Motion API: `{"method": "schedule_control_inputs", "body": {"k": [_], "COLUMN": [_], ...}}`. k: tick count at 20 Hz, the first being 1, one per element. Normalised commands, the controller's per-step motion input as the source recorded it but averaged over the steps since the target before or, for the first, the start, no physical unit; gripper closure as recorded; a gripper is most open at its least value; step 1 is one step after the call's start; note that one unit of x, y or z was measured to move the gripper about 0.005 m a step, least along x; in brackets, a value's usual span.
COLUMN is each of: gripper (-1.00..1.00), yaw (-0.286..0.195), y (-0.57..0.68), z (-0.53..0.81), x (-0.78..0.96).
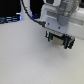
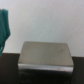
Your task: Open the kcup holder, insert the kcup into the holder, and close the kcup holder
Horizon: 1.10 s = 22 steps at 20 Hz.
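Observation:
My gripper [image 1: 59, 41] hangs from the white arm above a pale table [image 1: 30, 60] at the exterior view's right. Its two dark fingers [image 1: 49, 37] stand apart with nothing between them. In the wrist view a boxy unit with a dull grey top and black sides, which seems to be part of the gripper itself [image 2: 45, 55], lies ahead of the camera. The kcup holder's front handles and its tray do not show. The kcup is out of view in both frames. Both frames are blurred.
A green shape [image 2: 4, 25] sits at the wrist picture's edge, beside the box; I cannot tell what it is. Dark objects with blue marks [image 1: 9, 20] and a black cable [image 1: 29, 14] lie at the back of the exterior view.

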Motion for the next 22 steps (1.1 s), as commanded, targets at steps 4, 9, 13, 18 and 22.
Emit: {"method": "schedule_control_inputs", "body": {"k": [4,9,13,18,22], "gripper": [-1.0,-1.0,-1.0,-1.0,-1.0], "yaw": [0.242,0.179,0.123,0.108,0.111], "y": [0.16,0.29,0.45,0.44,0.45], "z": [-0.18,-0.03,0.02,0.01,0.01], "x": [0.01,-0.24,-0.29,-0.45,-0.56]}}
